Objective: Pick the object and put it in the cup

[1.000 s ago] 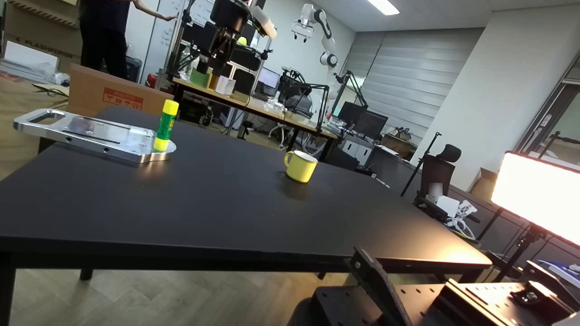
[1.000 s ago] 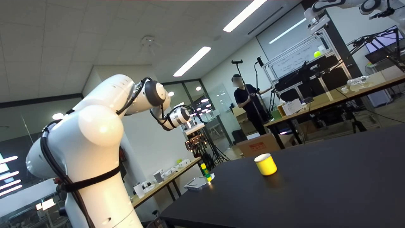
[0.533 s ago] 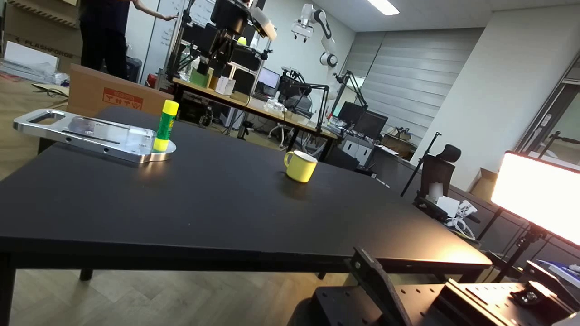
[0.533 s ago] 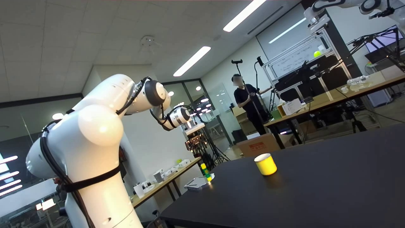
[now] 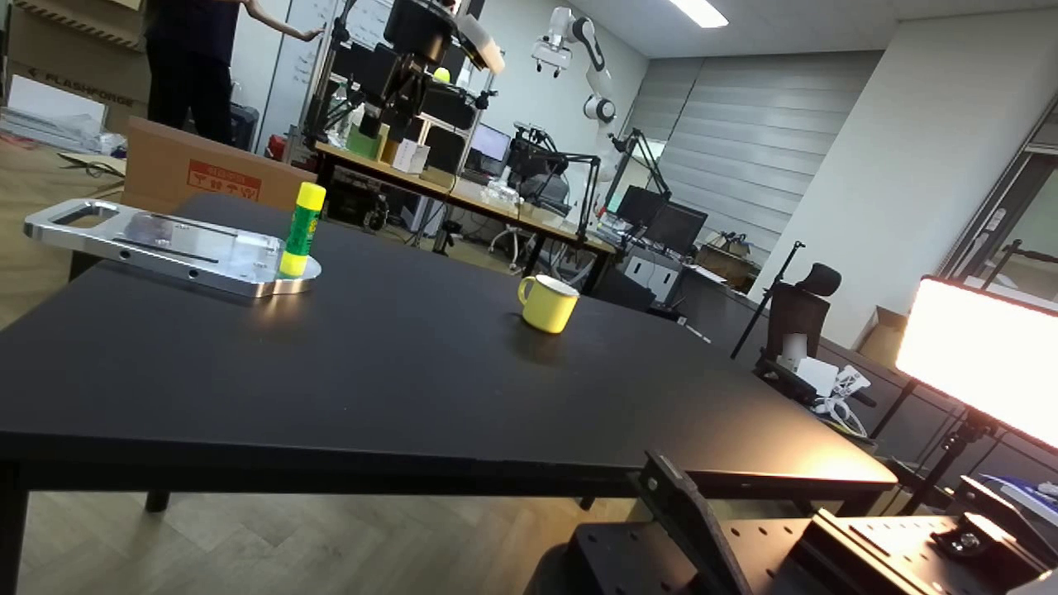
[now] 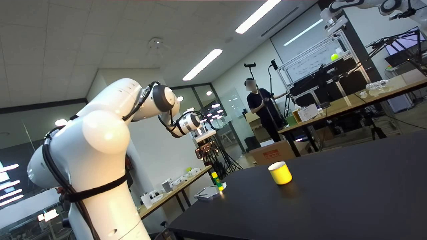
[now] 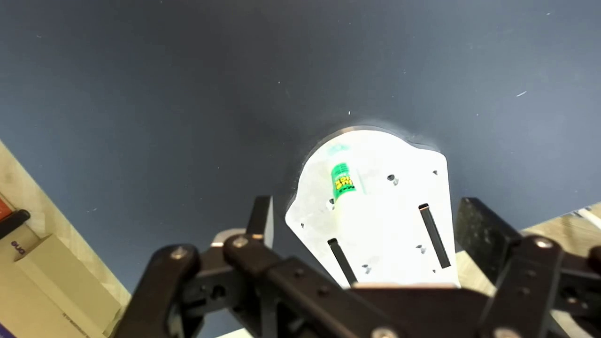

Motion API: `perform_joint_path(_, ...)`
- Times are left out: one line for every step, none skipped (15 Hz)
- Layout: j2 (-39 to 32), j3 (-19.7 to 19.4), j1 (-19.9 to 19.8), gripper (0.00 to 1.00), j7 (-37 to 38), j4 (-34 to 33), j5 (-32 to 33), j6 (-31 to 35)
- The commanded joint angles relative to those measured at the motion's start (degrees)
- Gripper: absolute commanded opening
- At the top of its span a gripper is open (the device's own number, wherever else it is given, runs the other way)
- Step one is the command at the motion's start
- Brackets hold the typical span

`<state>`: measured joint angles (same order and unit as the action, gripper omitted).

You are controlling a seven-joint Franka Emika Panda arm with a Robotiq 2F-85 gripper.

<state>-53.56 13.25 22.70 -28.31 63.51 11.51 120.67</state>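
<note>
Pre-grasp, likely. Gripper (image 7: 373,223) jaws wide apart, unladen. Glue stick (image 7: 342,180) upright on metal plate (image 5: 178,238), eleven o'clock from gripper, wrist view. Next: centre, descend, pinch; then mug (image 5: 549,306).

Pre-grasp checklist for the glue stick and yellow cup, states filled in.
1. Gripper open: ok, jaws apart.
2. Glue stick upright on silver tray: ok.
3. Gripper down at the stick: not ok, hangs higher up.
4. Stick centred between jaws: not ok, it sits ahead and to the left of them in the wrist view.
5. Yellow cup mouth up on the table: ok.
6. Cup empty: cannot tell, bottom hidden.
</note>
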Motion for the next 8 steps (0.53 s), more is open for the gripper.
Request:
perform_joint_path(-3.26,-0.53,0.86,1.00,-0.83,-4.92,1.08,-1.40)
perform_joint_path(-4.48,-0.84,1.17,1.00,-1.52,-6.67,1.68,-2.05)
perform_joint_path(-6.00,-1.09,1.50,1.00,-2.19,-8.75,2.17,-2.82)
perform_joint_path(-8.22,-1.32,2.11,1.00,-3.20,-12.18,2.61,-3.93)
perform_joint_path(-9.88,-1.08,2.31,1.00,-4.67,-14.65,2.62,-4.76)
perform_joint_path(-11.66,-0.99,2.79,1.00,-6.00,-17.37,2.91,-5.61)
perform_joint_path(-13.21,-0.88,3.22,1.00,-7.24,-19.73,2.97,-6.56)
perform_joint_path(-14.83,-0.74,3.85,1.00,-8.51,-22.18,2.90,-7.70)
